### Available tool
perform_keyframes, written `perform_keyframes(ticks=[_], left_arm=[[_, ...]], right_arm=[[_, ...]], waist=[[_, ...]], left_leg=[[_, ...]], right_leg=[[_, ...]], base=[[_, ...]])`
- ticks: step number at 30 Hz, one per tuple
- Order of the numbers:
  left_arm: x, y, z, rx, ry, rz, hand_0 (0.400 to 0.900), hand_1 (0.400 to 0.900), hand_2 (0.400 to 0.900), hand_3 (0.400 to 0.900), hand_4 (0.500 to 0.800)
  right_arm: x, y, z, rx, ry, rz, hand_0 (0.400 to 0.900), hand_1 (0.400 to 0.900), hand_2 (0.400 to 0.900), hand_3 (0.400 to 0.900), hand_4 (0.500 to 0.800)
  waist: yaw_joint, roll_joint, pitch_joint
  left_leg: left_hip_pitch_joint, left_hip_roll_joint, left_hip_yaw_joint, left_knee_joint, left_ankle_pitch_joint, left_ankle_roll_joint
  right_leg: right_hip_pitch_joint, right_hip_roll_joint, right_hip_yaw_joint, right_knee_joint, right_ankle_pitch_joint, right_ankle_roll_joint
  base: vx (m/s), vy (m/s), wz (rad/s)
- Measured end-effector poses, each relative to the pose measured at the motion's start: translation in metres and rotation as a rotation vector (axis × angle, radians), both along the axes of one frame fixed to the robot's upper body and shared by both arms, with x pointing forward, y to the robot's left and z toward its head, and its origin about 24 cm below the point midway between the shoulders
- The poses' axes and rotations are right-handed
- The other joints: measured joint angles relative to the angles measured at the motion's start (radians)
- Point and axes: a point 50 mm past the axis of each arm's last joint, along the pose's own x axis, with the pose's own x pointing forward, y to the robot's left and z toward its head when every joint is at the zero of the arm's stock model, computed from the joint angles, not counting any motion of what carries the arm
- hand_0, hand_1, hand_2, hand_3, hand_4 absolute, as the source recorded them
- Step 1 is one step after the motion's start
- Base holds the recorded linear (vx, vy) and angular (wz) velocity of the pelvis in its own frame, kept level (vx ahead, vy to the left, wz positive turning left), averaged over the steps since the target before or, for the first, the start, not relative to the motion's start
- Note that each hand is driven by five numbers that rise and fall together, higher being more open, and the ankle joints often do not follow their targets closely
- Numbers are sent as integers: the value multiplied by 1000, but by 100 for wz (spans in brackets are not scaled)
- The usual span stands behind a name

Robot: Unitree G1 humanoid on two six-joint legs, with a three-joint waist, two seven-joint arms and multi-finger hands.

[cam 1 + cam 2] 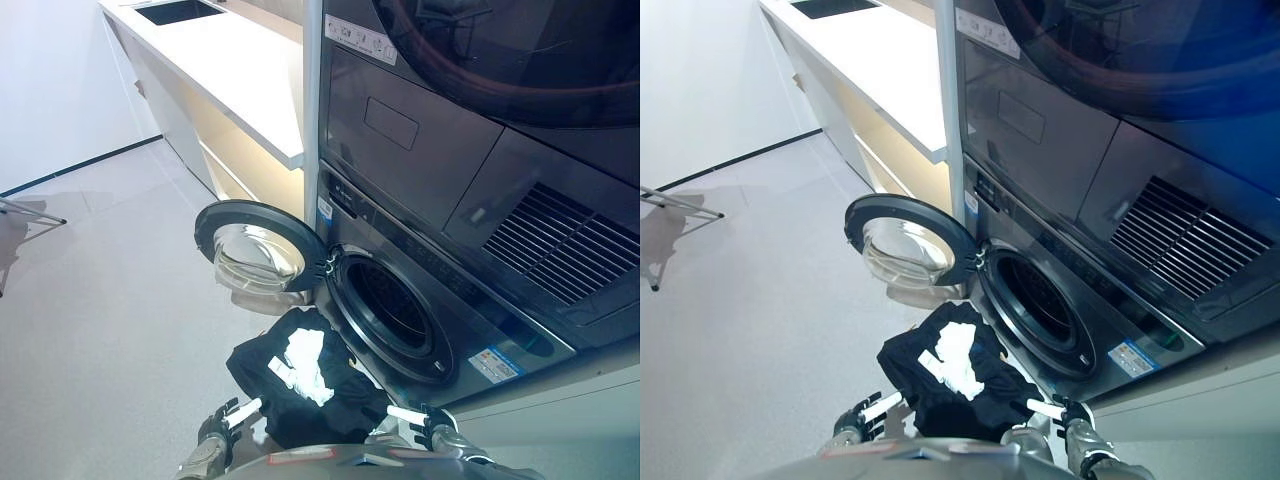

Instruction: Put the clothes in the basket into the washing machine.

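A dark front-loading washing machine (420,300) stands under a second dark appliance (470,110) stacked on top of it. Its round door (258,247) is swung fully open to the left, the glass bowl facing out, and the drum opening (390,305) is dark inside.

Just in front of the opening, low in both views, lies a bundle of black clothes (300,385) with a white garment (305,362) lying crumpled on top of it. The bundle is outside the drum, its upper edge near the lower rim of the opening.

The left hand (222,425) shows at the lower left of the bundle and the right hand (425,422) at its lower right. Each has a white-tipped finger stretched toward the black cloth and appears to touch its edge. I cannot tell whether the fingers are closed on the cloth or merely support it.

To the left of the machines a white worktop (230,60) runs away from the camera, with a dark sink (178,10) set into it. The floor (100,300) is pale grey.
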Motion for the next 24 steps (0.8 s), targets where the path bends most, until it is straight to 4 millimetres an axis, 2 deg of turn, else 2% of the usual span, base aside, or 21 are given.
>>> perform_keyframes(ticks=[12,16,20,24], left_arm=[[0,0,0,0,0,0,900,900,900,900,800],[4,0,1,1,-20,-2,900,900,900,900,800],[37,1,17,27,-184,-29,900,900,900,900,800],[94,3,55,72,-457,-72,900,900,900,900,800]], right_arm=[[1,2,0,-3,2,40,900,900,900,900,800],[15,8,4,-30,-29,197,900,900,900,900,800],[62,21,22,-75,-196,402,900,900,900,900,800],[138,42,67,-151,-446,612,900,900,900,900,800]], waist=[[1,3,-3],[0,3,-2],[4,-7,26],[21,-27,138]], left_leg=[[-2,0,-3,1,0,0],[-16,1,-8,6,1,-1],[-116,-2,-22,45,9,3],[-289,2,-47,135,14,12]], right_leg=[[0,0,1,0,0,0],[-9,1,2,0,0,0],[-103,-5,25,33,2,-2],[-244,-27,29,85,22,-29]], base=[[0,0,0],[-93,-4,1],[-264,-10,4],[-279,-33,16]])
